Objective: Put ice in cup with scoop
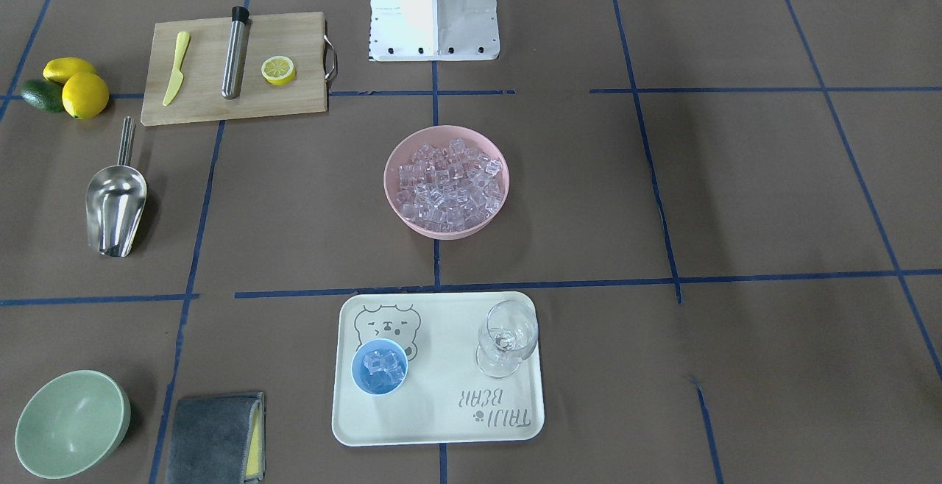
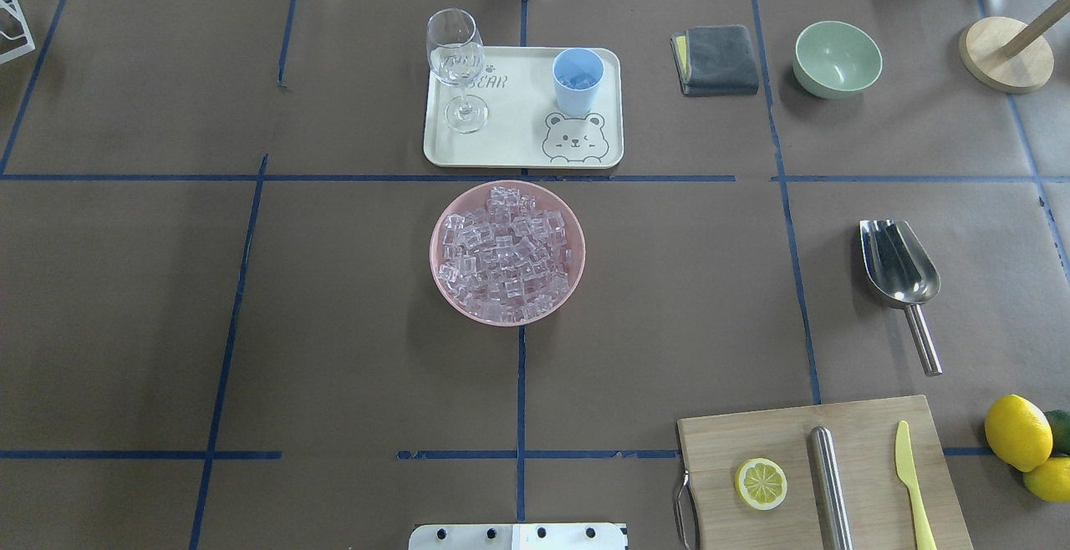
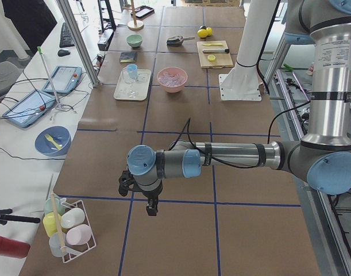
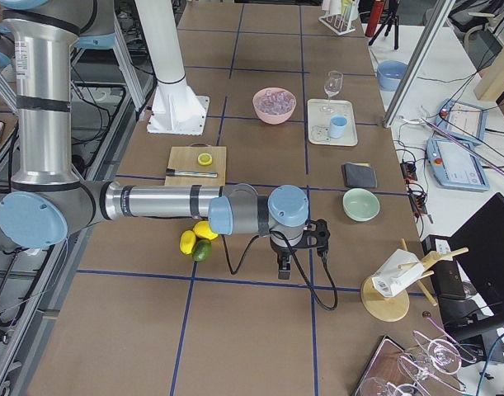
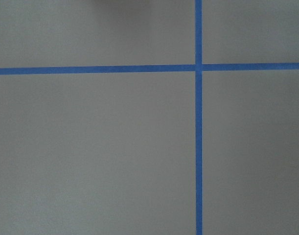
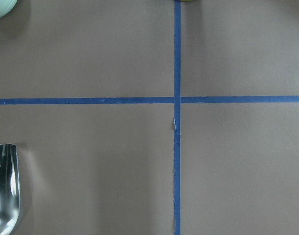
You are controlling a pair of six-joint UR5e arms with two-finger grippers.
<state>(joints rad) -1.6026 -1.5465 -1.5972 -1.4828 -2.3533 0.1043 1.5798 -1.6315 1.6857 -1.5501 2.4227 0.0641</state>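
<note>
Right gripper [image 4: 283, 269] above table [image 4: 235, 330], open, scoop [image 1: 115, 208] lying free nearby, ice [image 1: 381, 368] in cup [image 2: 577, 99]

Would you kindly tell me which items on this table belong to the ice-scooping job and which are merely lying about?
For the job: small clear ice cubes, in the pink round bowl; small light-blue plastic cup; shiny silver metal scoop.

Lying about: clear stemmed wine glass; pale green bowl; grey folded cloth; wooden cutting board with yellow plastic knife, steel cylinder, lemon half; whole lemons.
</note>
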